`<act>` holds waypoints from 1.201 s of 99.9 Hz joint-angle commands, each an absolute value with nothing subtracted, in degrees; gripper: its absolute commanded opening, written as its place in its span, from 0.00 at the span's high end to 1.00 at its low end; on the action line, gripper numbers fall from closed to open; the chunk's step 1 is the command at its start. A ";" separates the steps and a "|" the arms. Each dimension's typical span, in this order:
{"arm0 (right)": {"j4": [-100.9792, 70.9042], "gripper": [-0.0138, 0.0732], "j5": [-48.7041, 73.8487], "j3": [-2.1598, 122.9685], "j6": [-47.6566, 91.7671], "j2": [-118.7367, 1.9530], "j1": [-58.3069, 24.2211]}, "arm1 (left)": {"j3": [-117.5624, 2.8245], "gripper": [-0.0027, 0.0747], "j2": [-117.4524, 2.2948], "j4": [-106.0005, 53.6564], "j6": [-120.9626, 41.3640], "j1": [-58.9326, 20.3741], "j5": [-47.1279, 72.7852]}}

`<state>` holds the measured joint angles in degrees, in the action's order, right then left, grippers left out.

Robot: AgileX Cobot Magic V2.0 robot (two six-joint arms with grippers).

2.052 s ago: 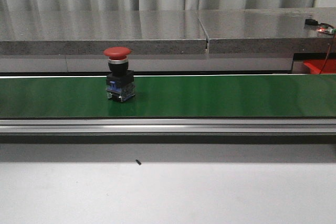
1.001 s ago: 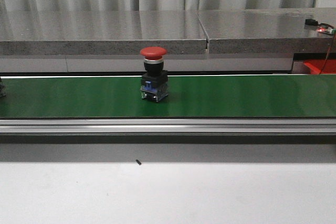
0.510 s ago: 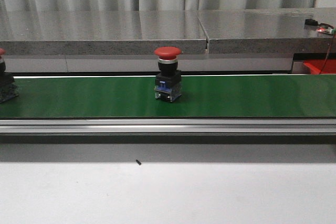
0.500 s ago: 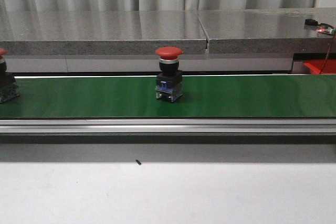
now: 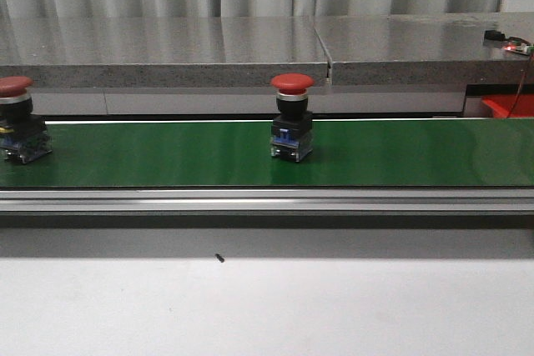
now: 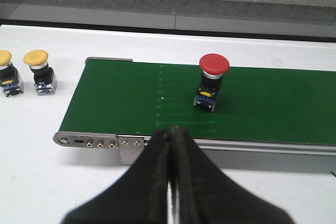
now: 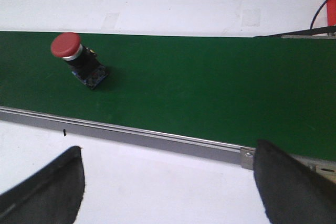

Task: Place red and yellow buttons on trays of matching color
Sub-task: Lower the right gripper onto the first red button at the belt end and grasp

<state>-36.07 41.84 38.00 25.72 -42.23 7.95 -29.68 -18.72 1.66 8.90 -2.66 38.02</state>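
Left end effector (image 6: 170, 140) has its two black fingers pressed together with nothing between them, hanging above the near edge of the green conveyor belt (image 5: 400, 156). Right end effector (image 7: 168, 182) is spread wide, only the two dark fingertips (image 7: 47, 184) poking in at the picture's corners, also empty, over the white worktop (image 5: 267, 306) on the near side of the belt.

Task things: one red mushroom-head push button with a black and blue base (image 5: 292, 118) stands upright around the middle of the belt in the front view. A second red push button (image 5: 18, 118) sits at the belt's far left. Off the left end of the belt, two yellow mushroom-head push buttons (image 6: 39, 72) stand side by side on the white worktop. The only tray I can spot is a bit of red tray (image 5: 505, 106) at the far right, mostly cut off.

What could go wrong, I reckon: these buttons look top-heavy, so a finger clipping the cap would tip one over. And the left fingers need to part before any grab or they'll just shove it.

Room-wise: aluminium rail along the belt, a grey speckled stone ledge (image 5: 167, 52) behind, pale curtains at the back.
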 commanded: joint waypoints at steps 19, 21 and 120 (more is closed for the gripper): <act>-37.96 0.10 42.62 50.74 27.66 -55.12 6.74 | -31.17 0.99 -19.21 1.34 8.98 -3.10 33.78; -37.73 0.10 42.62 51.21 27.66 -56.24 6.27 | -31.17 0.99 -19.21 1.34 8.98 -3.10 33.78; -26.77 0.10 31.89 65.54 27.49 -86.54 -14.25 | -31.17 0.99 -19.21 1.34 8.98 -3.10 33.78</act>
<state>-26.26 34.22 62.85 27.02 -87.29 -14.26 -29.68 -18.72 1.66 8.90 -2.66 38.14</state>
